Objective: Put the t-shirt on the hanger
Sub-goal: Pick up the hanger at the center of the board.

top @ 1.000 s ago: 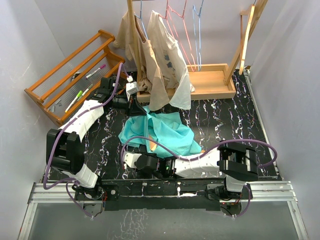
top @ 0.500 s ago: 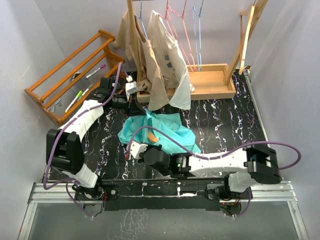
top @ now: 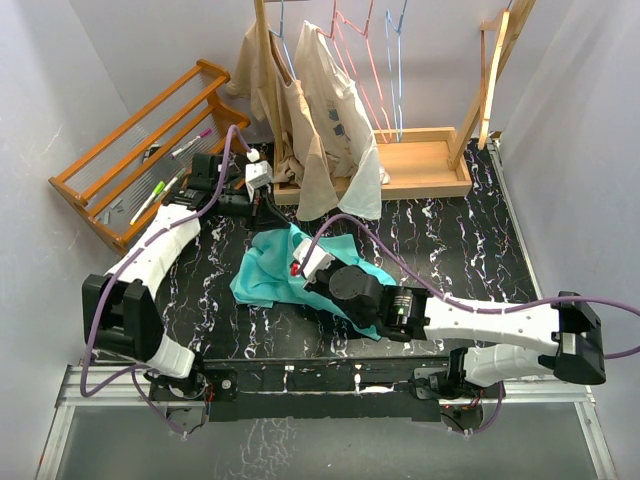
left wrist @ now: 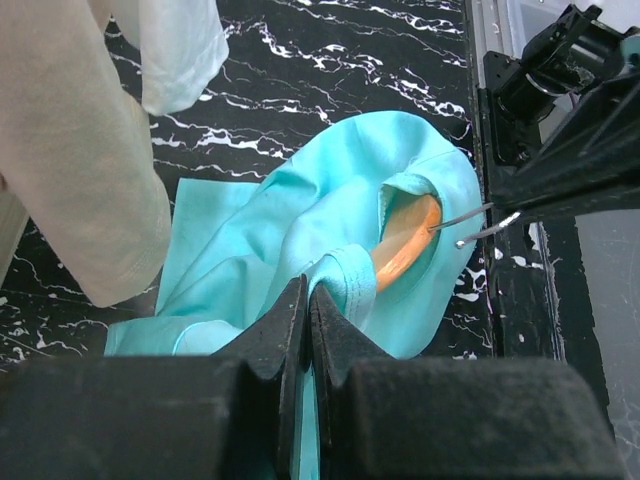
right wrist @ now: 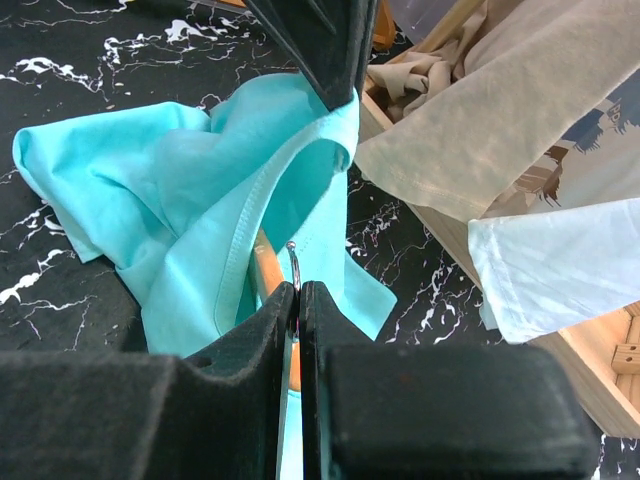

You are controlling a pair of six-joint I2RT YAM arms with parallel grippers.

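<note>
The teal t-shirt lies bunched on the black marbled table. My left gripper is shut on its neck band at the shirt's far edge and holds it up. The wooden hanger sits inside the neck opening, mostly hidden under the cloth. My right gripper is shut on the hanger's metal hook, just above the shirt's middle. The right wrist view shows the hanger's wood under the collar and the left gripper's fingers pinching the shirt.
Beige shirts hang from a wooden stand whose tray base sits just behind the t-shirt. Pink and blue wire hangers hang above it. A slatted wooden rack with markers stands at the left.
My right arm has swung from the front edge up over the shirt's middle, carrying the hanger's hook. The shirt has bunched. My left gripper has barely moved.
</note>
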